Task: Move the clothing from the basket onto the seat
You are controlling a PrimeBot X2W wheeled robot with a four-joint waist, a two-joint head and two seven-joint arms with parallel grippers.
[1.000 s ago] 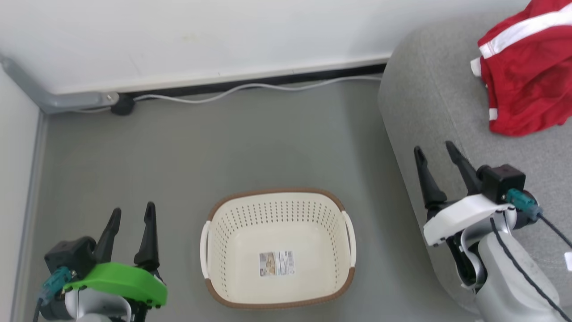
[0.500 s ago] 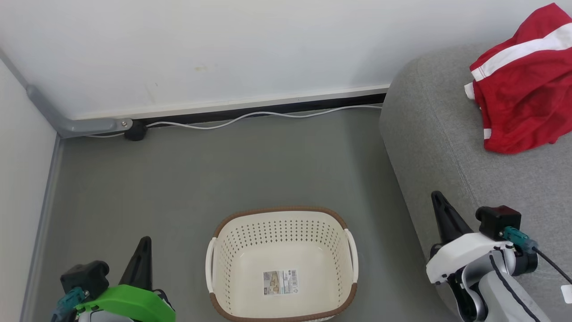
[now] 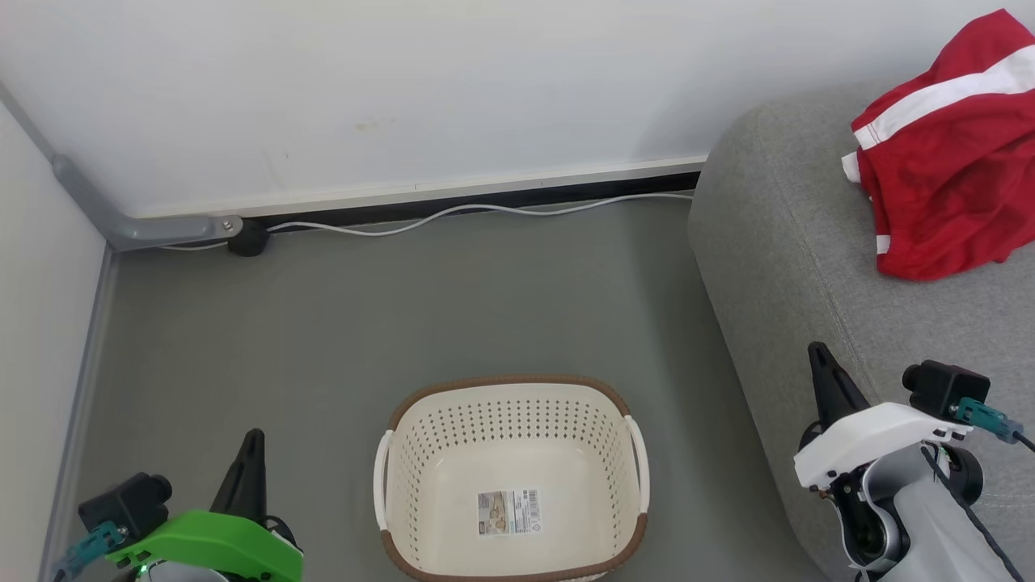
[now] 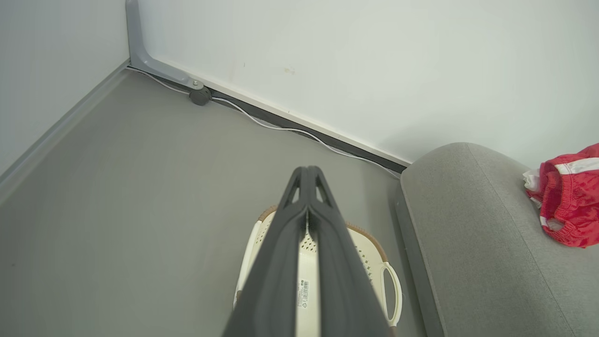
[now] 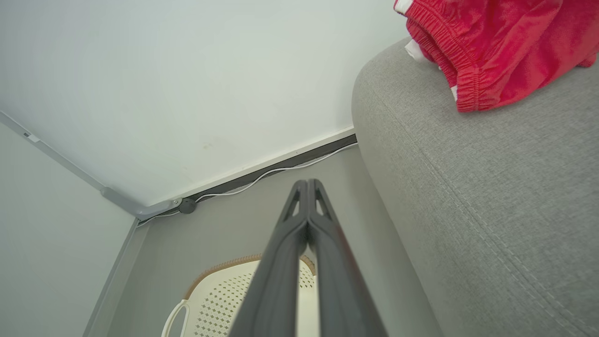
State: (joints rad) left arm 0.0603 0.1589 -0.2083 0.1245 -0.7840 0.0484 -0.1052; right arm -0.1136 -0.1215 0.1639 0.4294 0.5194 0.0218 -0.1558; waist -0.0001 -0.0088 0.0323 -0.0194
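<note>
My left gripper (image 3: pixel 253 443), lower left of the head feed, has long dark tapered fingers and a bright green cover (image 3: pixel 212 543). The right gripper (image 3: pixel 819 353), lower right, gets a white cover (image 3: pixel 865 440). There's also a black block (image 3: pixel 944 386), a teal plug (image 3: pixel 982 414), and a black cable (image 3: pixel 962 505) down the pale grey forearm (image 3: pixel 930 529).

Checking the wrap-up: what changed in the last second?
Both closed: the left gripper and the right gripper went from open fingers to shut, holding nothing. The head camera shifted too, so the whole picture slid down; the right gripper seems to have drawn back slightly. Unchanged: the clothing lies on the seat, and the basket stands empty on the floor.
</note>
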